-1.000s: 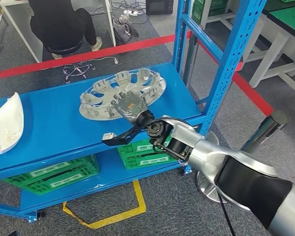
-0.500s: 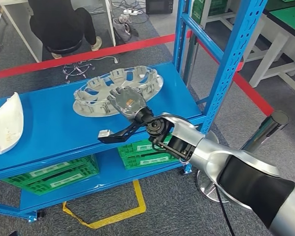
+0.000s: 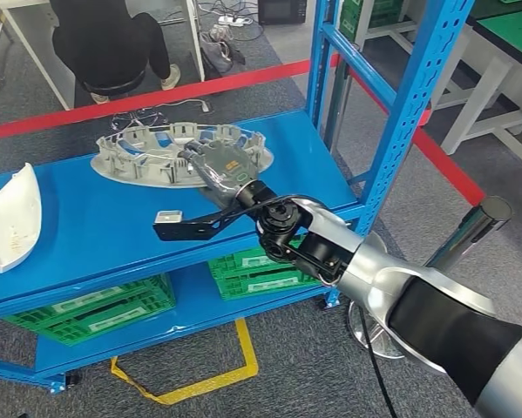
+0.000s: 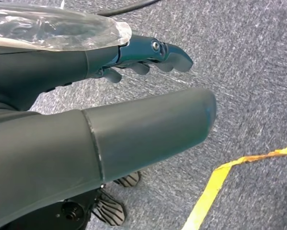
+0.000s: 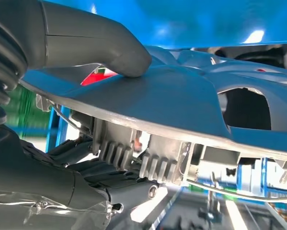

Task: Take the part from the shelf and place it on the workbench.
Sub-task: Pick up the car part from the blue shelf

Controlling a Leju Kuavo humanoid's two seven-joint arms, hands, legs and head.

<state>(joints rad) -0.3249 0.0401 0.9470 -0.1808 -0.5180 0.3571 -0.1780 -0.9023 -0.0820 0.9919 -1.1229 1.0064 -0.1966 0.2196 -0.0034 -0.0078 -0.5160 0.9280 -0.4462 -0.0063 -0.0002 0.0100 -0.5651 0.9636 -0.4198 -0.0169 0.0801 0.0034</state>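
The part is a silver-grey wheel cover (image 3: 146, 152) with ribbed clips on its underside, held tilted just above the blue shelf top (image 3: 100, 231). My right hand (image 3: 228, 174) grips its near rim. In the right wrist view the thick thumb (image 5: 98, 43) presses on the cover's face (image 5: 177, 96) and the dark fingers lie under the rim. My left hand (image 4: 134, 124) hangs over grey carpet with its fingers (image 4: 160, 50) stretched out and holds nothing.
A white curved part (image 3: 13, 216) lies at the shelf's left end. Blue uprights (image 3: 409, 104) stand at the shelf's right end. Green crates (image 3: 93, 305) sit on the lower level. A person (image 3: 106, 39) sits behind the red floor line. A green-topped bench (image 3: 518, 30) is far right.
My right hand has carried the wheel cover to the left across the shelf, and the cover now tilts more steeply. The white part has not moved.
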